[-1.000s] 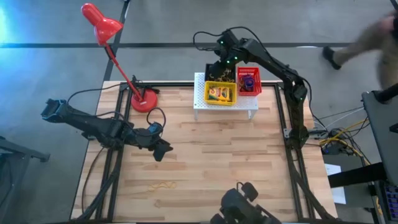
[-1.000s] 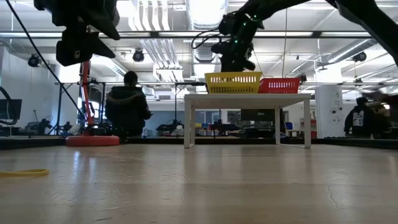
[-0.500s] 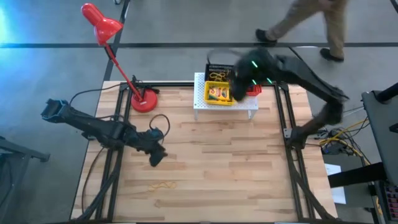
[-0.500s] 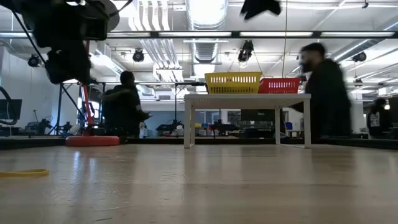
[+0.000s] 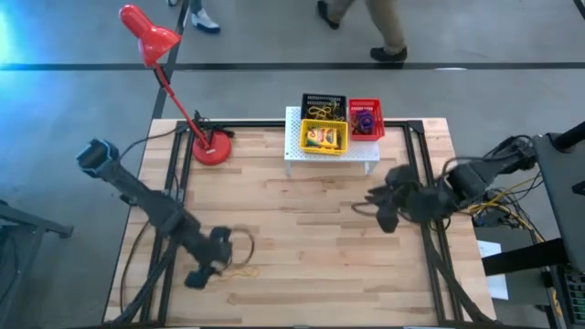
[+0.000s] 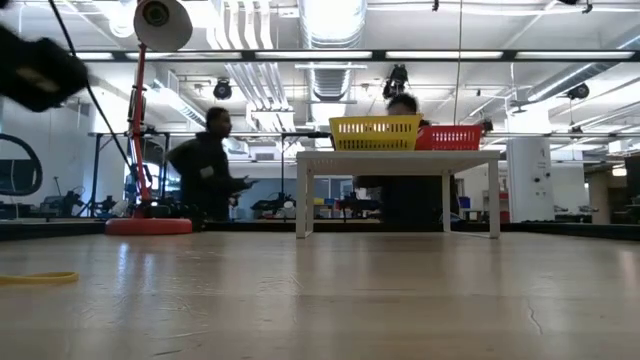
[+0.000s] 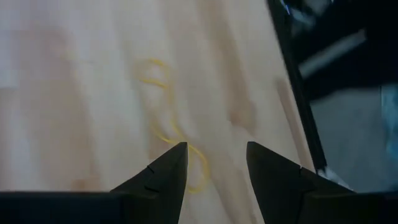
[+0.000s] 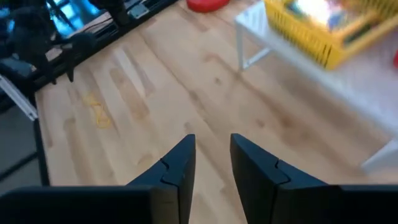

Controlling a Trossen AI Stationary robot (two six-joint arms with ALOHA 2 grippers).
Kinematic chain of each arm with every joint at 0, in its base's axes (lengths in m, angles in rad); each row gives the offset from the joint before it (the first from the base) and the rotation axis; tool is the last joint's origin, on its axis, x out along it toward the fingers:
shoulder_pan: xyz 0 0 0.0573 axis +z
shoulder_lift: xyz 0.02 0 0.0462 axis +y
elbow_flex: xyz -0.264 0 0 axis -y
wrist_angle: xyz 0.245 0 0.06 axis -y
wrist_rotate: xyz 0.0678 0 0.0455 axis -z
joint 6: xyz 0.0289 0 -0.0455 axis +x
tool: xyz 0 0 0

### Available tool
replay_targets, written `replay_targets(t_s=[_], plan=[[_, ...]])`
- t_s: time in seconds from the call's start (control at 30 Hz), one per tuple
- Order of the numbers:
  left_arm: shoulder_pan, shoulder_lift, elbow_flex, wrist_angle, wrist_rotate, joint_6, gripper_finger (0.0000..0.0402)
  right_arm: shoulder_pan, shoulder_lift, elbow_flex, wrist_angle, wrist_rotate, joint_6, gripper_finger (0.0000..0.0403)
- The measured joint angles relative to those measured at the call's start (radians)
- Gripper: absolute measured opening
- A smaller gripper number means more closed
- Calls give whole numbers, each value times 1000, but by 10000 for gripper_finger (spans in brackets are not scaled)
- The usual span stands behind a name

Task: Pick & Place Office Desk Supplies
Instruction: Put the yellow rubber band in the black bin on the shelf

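Observation:
A thin yellow rubber band (image 5: 239, 271) lies flat on the wood near the table's near-left part; it also shows in the low view (image 6: 38, 278) and the left wrist view (image 7: 166, 121). My left gripper (image 5: 203, 272) hangs open just left of it, pointing down, its fingers (image 7: 214, 149) over the band's end without touching. My right gripper (image 5: 379, 208) is open (image 8: 212, 140) over the table's right side and holds nothing. A yellow tray (image 5: 324, 138) with a yellow-green card box, a black tray (image 5: 322, 102) and a red tray (image 5: 365, 119) rest on the white stand.
The white perforated stand (image 5: 297, 151) sits at the far edge. The red desk lamp (image 5: 210, 146) stands at the far left on its round base, its cable running along the table. Bare wood lies between the two arms. People move beyond the far edge (image 6: 205, 165).
My right arm has drawn back from the trays on the stand, swinging toward the table's right and near side and rising a little. My left gripper has moved toward the near edge, down beside the rubber band. People have walked past behind the table.

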Motion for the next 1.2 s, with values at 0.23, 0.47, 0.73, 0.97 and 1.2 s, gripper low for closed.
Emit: replay_targets(t_s=[0.23,0.47,0.73,0.97,1.2], plan=[[-146,162,-3,80,-105,-73,170,144,-4,-127,15,58,233,85],[-145,305,10,129,-258,-307,170,149,5,-142,27,59,226,76],[-145,426,22,171,-333,-356,168,146,0,-81,26,62,113,74],[-148,463,50,134,-398,-471,139,146,1,-60,24,89,95,69],[-147,466,51,131,-395,-498,21,146,3,-76,19,92,94,72]])
